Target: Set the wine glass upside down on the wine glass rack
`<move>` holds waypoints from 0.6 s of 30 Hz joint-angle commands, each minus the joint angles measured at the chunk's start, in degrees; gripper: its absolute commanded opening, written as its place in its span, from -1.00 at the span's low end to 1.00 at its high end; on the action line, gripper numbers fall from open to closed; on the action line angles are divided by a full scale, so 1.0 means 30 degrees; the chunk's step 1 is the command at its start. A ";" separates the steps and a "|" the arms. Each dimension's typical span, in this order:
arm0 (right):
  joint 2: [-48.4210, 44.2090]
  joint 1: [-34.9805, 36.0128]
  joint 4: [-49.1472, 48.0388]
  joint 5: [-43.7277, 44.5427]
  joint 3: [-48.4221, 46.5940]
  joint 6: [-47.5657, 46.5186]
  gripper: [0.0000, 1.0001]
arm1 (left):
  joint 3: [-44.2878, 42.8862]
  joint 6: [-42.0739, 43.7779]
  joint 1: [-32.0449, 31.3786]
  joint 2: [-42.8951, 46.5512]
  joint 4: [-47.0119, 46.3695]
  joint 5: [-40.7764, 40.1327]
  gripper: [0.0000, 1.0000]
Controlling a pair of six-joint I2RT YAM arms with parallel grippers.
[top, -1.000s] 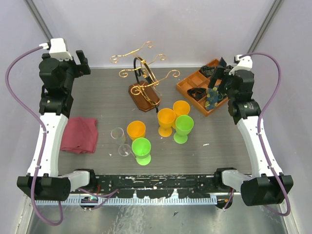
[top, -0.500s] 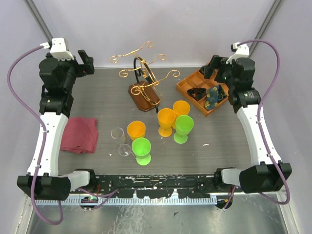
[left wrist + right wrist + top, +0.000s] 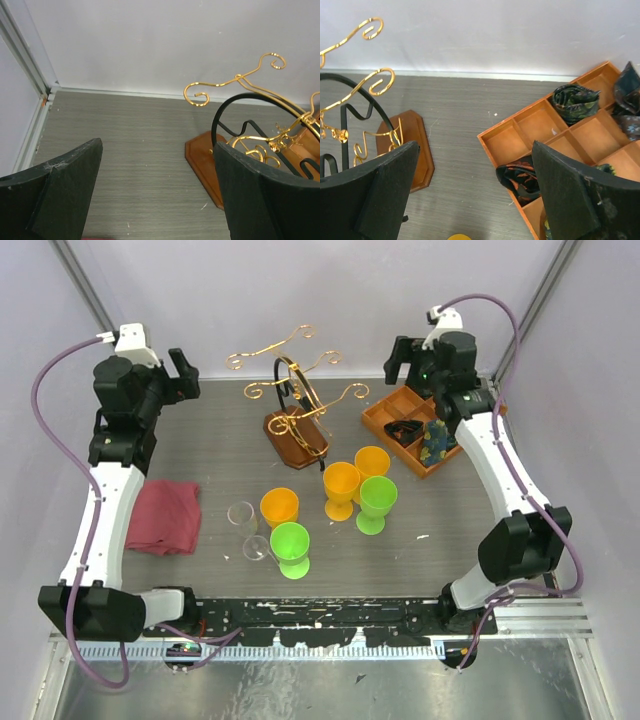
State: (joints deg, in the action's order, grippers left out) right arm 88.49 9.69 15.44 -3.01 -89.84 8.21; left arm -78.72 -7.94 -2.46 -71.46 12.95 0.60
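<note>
2 clear glasses (image 3: 241, 517), 5 cups (image 3: 341, 480); L fingers (image 3: 60, 195), R fingers (image 3: 385, 185) wide apart, empty.

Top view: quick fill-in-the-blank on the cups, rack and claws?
1. The green cups number ___.
2. The orange cups number ___.
3. The tray sits on the rack's ___ side.
4. The left claw and right claw are both ___.
Missing words: two; three; right; open.
</note>
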 commanded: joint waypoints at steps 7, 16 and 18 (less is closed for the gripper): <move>-0.1439 0.1290 0.0686 0.2456 0.0482 -0.0345 1.00 | 0.1348 0.0071 -0.0001 0.0442 -0.0075 0.0691 0.96; -0.3736 0.1500 0.4500 0.1530 0.4340 0.0192 0.73 | 0.2979 -0.1143 -0.0002 0.0976 -0.2718 0.2494 0.96; -0.4163 0.1590 0.4864 0.0935 0.4809 0.0376 0.69 | 0.3184 -0.1503 -0.0003 0.1023 -0.3135 0.2720 0.96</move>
State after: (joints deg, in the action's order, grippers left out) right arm 79.37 13.78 26.15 2.55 -77.47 8.12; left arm -70.52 -9.56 -2.46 -70.24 9.76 5.17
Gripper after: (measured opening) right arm 0.863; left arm 0.980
